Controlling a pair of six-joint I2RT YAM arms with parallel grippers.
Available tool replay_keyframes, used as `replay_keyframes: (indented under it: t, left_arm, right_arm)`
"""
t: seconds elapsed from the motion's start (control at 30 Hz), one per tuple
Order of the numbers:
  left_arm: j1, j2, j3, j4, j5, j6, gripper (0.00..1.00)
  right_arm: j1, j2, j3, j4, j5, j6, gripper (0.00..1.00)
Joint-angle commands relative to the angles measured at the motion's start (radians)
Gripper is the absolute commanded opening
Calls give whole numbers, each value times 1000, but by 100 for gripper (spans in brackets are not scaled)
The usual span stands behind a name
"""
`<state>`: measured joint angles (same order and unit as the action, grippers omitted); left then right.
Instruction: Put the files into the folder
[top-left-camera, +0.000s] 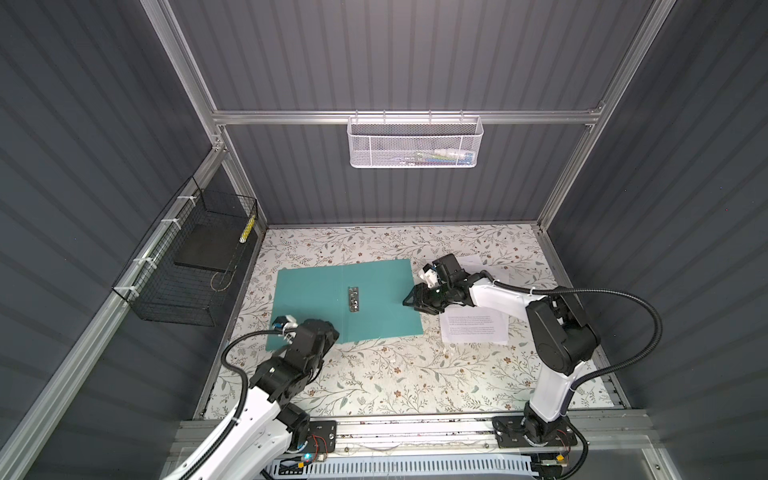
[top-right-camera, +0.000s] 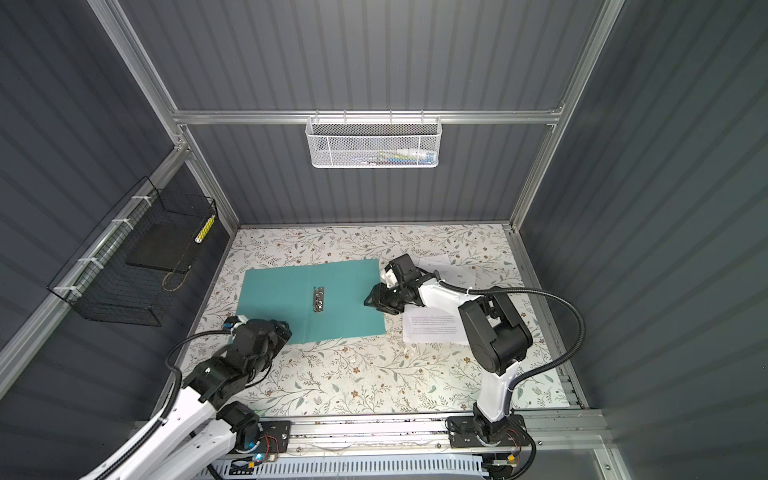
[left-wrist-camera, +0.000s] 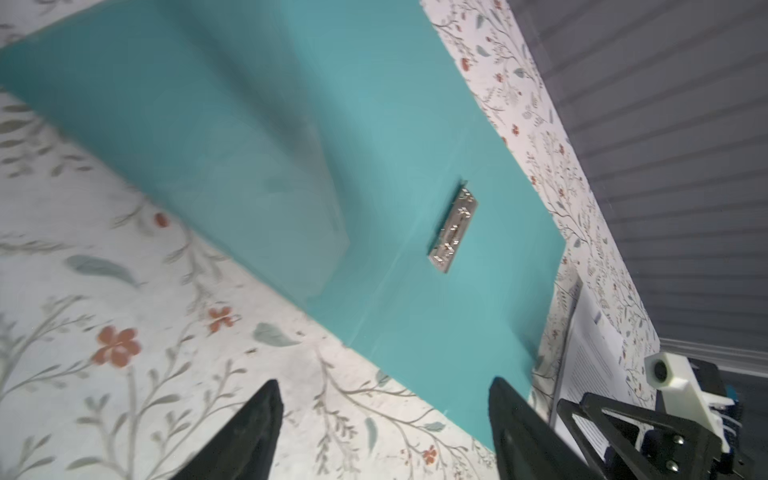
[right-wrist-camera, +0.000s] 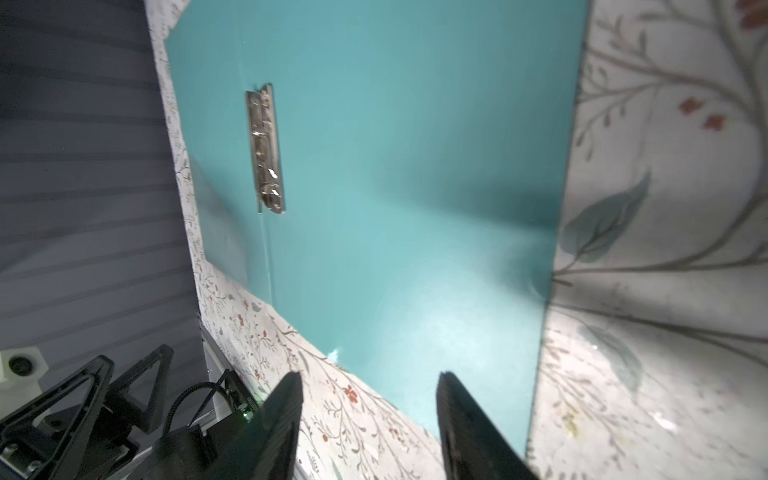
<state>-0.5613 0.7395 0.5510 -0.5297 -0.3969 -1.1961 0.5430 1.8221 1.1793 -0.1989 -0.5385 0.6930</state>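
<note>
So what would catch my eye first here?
The teal-green folder lying open flat in the middle of the flowered table, its silver clip bar at the spine. The left gripper and right gripper hover at its edges, both open and empty. To its right lie white printed sheets.

The folder (top-left-camera: 316, 291) is teal green all over, and its clip bar (top-left-camera: 353, 299) is shiny silver. The files (top-left-camera: 473, 330) are white with small black writing. The worktop (top-left-camera: 415, 374) is white with grey-green leaves, thin twigs and little orange-brown flowers. The jaws of both arms are black. The walls (top-left-camera: 415, 62) are dark grey with stripes.
</note>
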Motion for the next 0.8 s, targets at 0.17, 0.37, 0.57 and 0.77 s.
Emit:
replay_keyframes:
  t: [0.17,0.37,0.57,0.77]
  left_arm:
    - [32,630,249,407,121,387,81]
    - [72,858,362,438,69,478,80]
    - [84,982,441,432,4,606,79]
    - [97,1090,492,463,27,645,72]
  right_arm:
    - [-48,-154,72,-160,151,-160,63]
    - [-147,-249,-18,-161,165,-168,64]
    - [-212,-274,-120,-98,138,-134,63]
    - [-312,-260,-166,-46,82,-106,63]
